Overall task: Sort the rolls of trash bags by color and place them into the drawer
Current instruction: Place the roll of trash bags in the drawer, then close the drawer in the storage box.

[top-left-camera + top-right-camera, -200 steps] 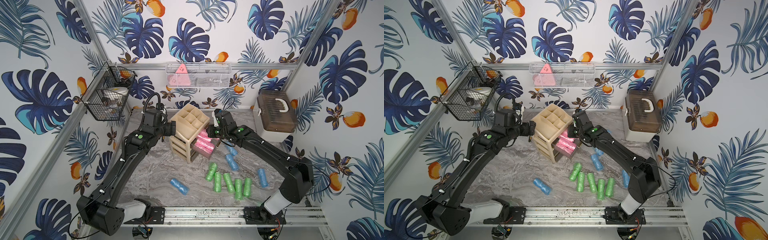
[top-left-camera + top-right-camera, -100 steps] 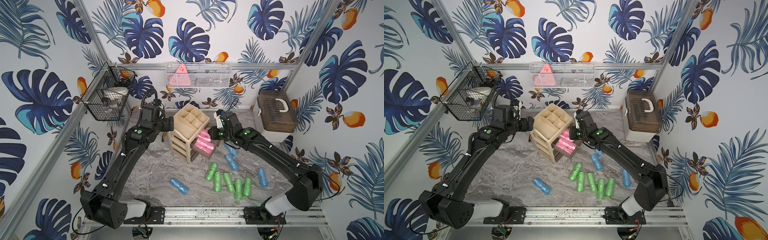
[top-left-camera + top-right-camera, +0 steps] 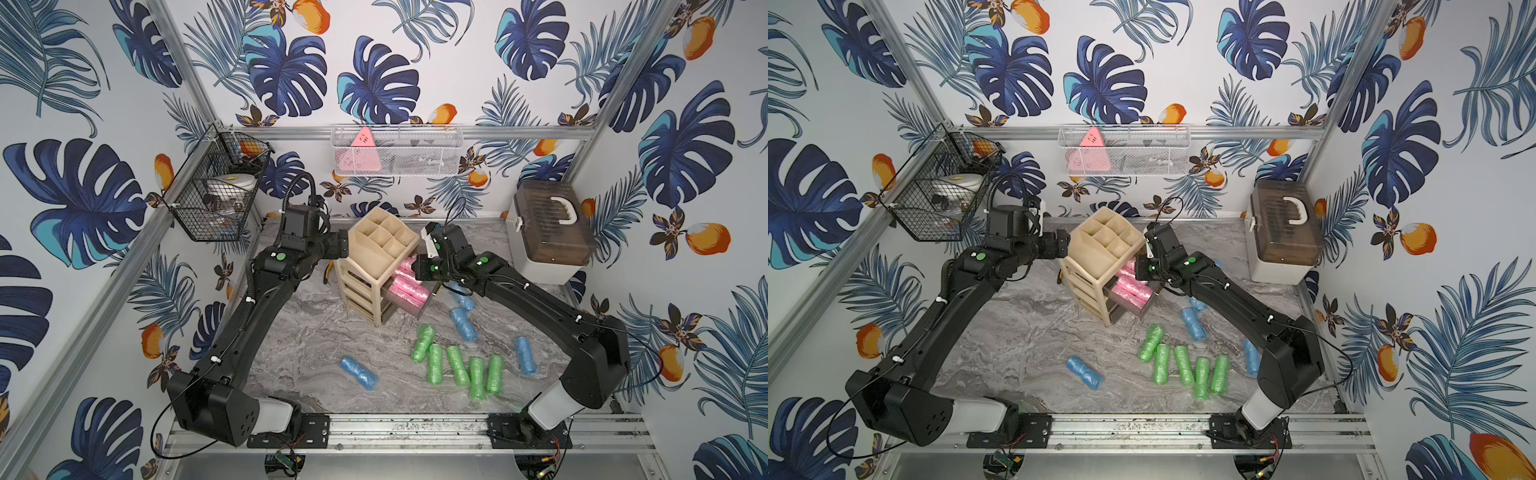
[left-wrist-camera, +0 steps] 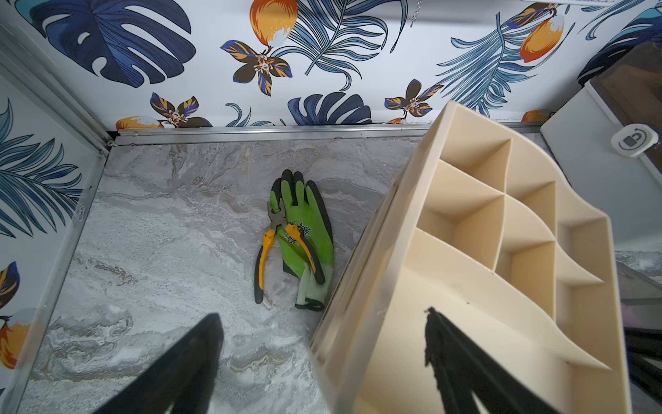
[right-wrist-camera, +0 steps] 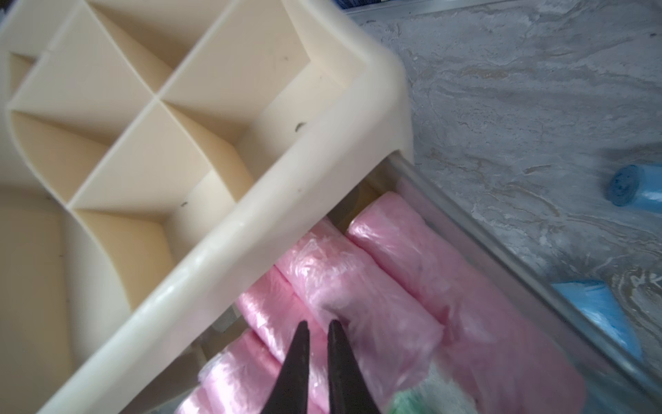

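A: Rolls, status?

B: Pink rolls (image 3: pixel 409 282) lie side by side in the pulled-out drawer (image 3: pixel 409 309), at the centre of both top views. Green rolls (image 3: pixel 457 368) sit in a loose row on the table (image 3: pixel 311 332), lower right of centre. Blue rolls (image 3: pixel 463 324) are scattered near them, with a lone blue roll (image 3: pixel 358 372) at lower centre.

A: Grippers?

B: Right gripper (image 5: pixel 318 322) hovers just over the pink rolls, fingers nearly together, nothing between them. Judgement: pink lot is delivered. Left gripper (image 4: pixel 322 312) has its fingers wide apart, straddling the side wall of the beige organizer (image 3: pixel 382 245), probably to brace it during drawer work. Contact: cannot tell.

A: Remaining?

B: Green and blue are not yet in any drawer. They probably want separate drawers.
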Tool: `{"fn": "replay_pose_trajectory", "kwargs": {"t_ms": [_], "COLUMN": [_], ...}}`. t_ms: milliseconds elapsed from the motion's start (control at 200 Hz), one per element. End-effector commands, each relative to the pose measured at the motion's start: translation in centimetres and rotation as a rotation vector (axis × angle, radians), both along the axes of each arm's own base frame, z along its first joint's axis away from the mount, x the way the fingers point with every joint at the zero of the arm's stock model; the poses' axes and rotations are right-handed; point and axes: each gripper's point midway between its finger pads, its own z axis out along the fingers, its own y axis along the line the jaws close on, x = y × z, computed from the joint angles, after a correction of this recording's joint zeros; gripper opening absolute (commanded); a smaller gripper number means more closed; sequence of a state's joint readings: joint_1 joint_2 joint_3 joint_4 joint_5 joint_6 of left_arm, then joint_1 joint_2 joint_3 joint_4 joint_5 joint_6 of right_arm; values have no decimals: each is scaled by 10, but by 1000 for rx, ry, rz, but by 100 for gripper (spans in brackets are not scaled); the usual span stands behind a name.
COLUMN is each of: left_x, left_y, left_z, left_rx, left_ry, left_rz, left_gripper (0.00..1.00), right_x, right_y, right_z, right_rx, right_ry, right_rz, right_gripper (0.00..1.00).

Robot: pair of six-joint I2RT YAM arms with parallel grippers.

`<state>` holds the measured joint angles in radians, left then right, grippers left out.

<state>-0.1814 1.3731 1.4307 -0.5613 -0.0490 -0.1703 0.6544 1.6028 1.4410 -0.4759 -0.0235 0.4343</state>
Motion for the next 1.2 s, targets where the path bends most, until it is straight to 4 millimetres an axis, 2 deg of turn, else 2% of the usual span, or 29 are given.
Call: {"fn": "replay_pose_trajectory", "kwargs": {"t_ms": [0,160,265,385,400,490,630,726,741,831,1051,1196], "left_x": [6,9,12,16,16,19,21,22,23,25,27,29], "left_y": [-1,-2,-5,-6,-6,-9,-12,-15,-16,-20,-23,-23], "left_z": [9,11,10,7,7,6,10,12,12,12,5,2], "left_rx": [4,-1,-9,-14,-14,-13,-14,-22,-25,-41,-52,-44], "left_ry": [-33,-45,-39,-38,-38,-34,-47,-54,-54,-54,-31,-23], "left_rz": [-20,-27,-39,-45,-45,-60,-84,-101,-105,-121,-131,-136], "left_gripper": [92,92,91,91,91,91,92,92,92,92,92,91], "right_x": [-6,-17,-25,-36,-33,-39,-50,-53,-56,-58,-53,-45], "right_y": [-2,-23,-45,-71,-82,-103,-124,-129,-131,-131,-111,-99], "right_z": [26,52,57,49,47,33,13,9,-2,-12,-37,-44], "right_rx": [32,17,-1,-19,-22,-33,-38,-34,-44,-37,27,63], "right_ry": [-42,-102,-117,-95,-89,-62,-16,-8,14,33,105,134], "right_rz": [11,-6,-31,-57,-82,-114,-135,-141,-140,-130,-84,-64], "right_gripper": [19,25,28,31,31,33,36,38,38,39,39,38]}}
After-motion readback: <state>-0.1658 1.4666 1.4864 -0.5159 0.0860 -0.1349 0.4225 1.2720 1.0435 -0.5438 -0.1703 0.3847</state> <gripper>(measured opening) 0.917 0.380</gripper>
